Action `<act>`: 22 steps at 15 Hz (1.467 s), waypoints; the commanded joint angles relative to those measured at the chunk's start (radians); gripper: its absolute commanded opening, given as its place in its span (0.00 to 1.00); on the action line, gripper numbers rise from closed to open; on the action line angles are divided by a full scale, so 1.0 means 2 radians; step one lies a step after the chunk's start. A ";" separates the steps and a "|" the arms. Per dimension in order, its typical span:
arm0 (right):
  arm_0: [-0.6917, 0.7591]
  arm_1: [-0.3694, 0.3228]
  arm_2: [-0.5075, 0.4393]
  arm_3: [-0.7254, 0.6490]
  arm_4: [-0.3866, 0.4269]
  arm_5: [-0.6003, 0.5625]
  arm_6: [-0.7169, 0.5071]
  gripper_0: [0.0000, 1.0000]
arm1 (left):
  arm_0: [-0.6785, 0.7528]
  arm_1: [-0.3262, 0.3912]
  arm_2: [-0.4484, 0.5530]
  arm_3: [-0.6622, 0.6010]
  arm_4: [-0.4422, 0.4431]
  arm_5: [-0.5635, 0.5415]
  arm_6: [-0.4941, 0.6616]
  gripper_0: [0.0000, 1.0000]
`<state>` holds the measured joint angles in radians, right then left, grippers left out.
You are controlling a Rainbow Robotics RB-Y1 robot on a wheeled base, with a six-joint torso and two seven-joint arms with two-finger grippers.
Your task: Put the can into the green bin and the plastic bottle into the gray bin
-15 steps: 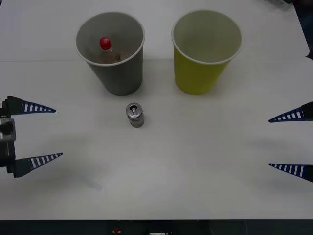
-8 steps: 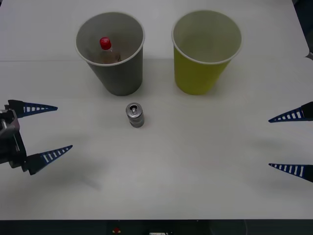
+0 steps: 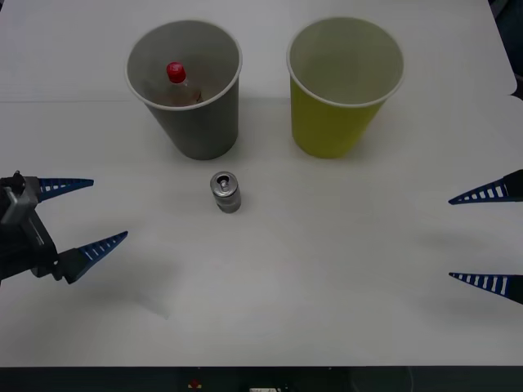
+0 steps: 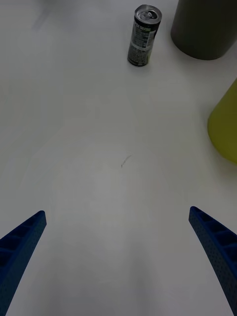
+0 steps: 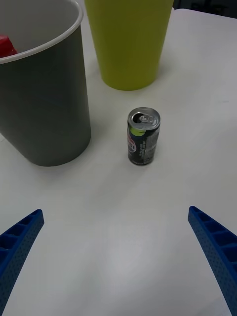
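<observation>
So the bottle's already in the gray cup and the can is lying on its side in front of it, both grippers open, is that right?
Not quite. The can stands upright on the table, pull-tab up, as the left wrist view shows. The rest holds: the plastic bottle is inside the gray bin, and the left gripper and right gripper are both open.

We see the can upright on the surface, just in front of the gray bin. The plastic bottle stands inside that bin; the green bin sits beside it.
</observation>
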<state>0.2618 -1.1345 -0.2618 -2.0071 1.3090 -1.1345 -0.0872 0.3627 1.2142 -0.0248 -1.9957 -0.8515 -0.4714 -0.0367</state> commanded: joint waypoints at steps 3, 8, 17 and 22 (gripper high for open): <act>0.000 0.000 0.000 0.000 0.000 0.000 0.000 1.00 | -0.014 0.003 -0.034 0.008 0.008 0.038 -0.015 1.00; 0.000 0.000 0.000 0.000 0.000 0.000 0.000 1.00 | -0.044 0.002 -0.083 0.052 0.100 0.038 -0.130 1.00; 0.000 0.000 0.000 0.000 0.000 0.000 0.000 1.00 | -0.117 0.001 -0.208 0.109 0.327 0.039 -0.338 1.00; 0.000 0.000 0.000 0.000 0.000 0.000 0.000 1.00 | -0.160 0.000 -0.272 0.142 0.444 0.021 -0.428 1.00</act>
<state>0.2618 -1.1345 -0.2618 -2.0071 1.3090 -1.1345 -0.0873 0.0591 1.2162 -0.5484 -1.7280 0.0065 -0.4164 -0.8712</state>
